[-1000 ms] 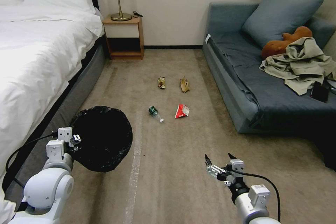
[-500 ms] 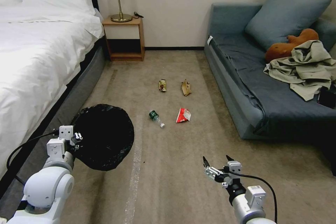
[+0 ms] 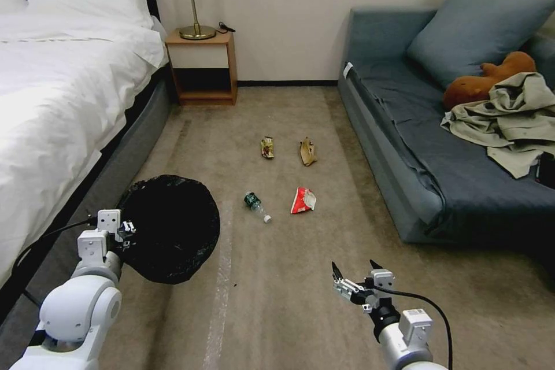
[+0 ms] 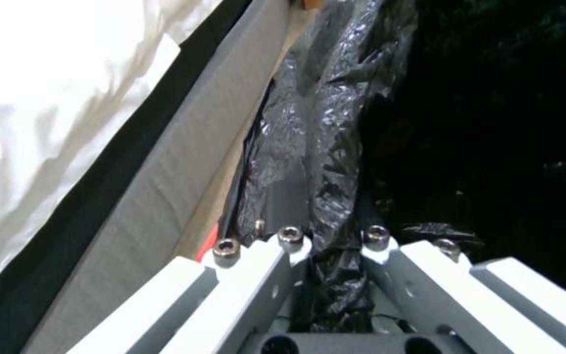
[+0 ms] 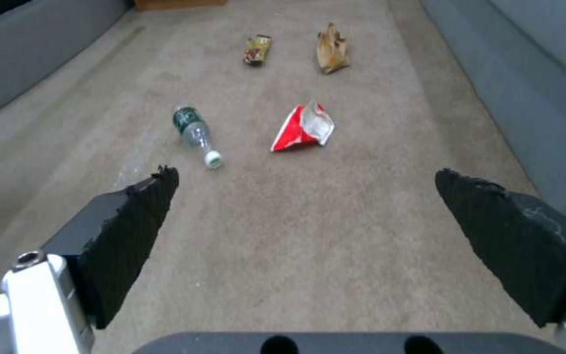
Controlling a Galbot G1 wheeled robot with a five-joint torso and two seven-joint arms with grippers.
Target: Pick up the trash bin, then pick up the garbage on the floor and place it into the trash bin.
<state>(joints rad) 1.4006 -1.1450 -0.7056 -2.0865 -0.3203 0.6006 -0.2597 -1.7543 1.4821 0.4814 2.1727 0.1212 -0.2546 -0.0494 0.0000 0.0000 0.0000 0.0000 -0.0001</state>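
My left gripper [image 3: 128, 230] is shut on the rim of the trash bin [image 3: 169, 226], which hangs above the carpet at the lower left; its black bag liner [image 4: 322, 147] is pinched between the fingers. The garbage lies on the carpet ahead: a clear bottle [image 3: 255, 205] [image 5: 195, 134] with a green label, a red-white wrapper [image 3: 303, 200] [image 5: 304, 128], a gold-brown snack wrapper [image 3: 267, 147] [image 5: 257, 49] and crumpled brown paper [image 3: 307, 151] [image 5: 332, 48]. My right gripper [image 3: 354, 273] [image 5: 306, 191] is open, well above the carpet, short of the bottle and the red-white wrapper.
A white bed [image 3: 52, 104] runs along the left. A wooden nightstand [image 3: 202, 66] with a lamp stands at the far wall. A grey-blue sofa [image 3: 439, 150] with a cushion, plush toy and clothes lines the right. Open carpet lies between.
The whole head view has shifted: the litter sits lower in the picture, so the camera has come nearer. The left gripper still holds the bin, and the right stays open.
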